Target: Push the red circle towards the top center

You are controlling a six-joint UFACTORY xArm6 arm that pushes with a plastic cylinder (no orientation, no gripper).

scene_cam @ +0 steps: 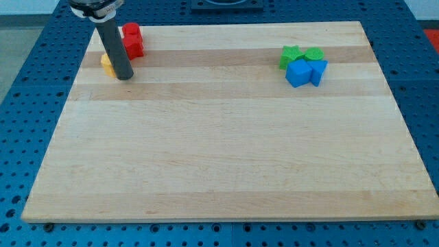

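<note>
A red block (132, 39), whose shape I cannot make out clearly, lies near the view's top left corner of the wooden board (226, 137). The dark rod comes down from the view's top left. My tip (125, 77) rests on the board just below the red block and a little to its left. A yellow block (107, 64) lies right beside the rod on its left, partly hidden by it. The tip seems to touch or nearly touch the yellow block; it stands a small gap below the red one.
At the view's top right, two green blocks (291, 55) (314, 54) and two blue blocks (298, 73) (318, 71) sit bunched together. The board lies on a blue perforated table (27, 103).
</note>
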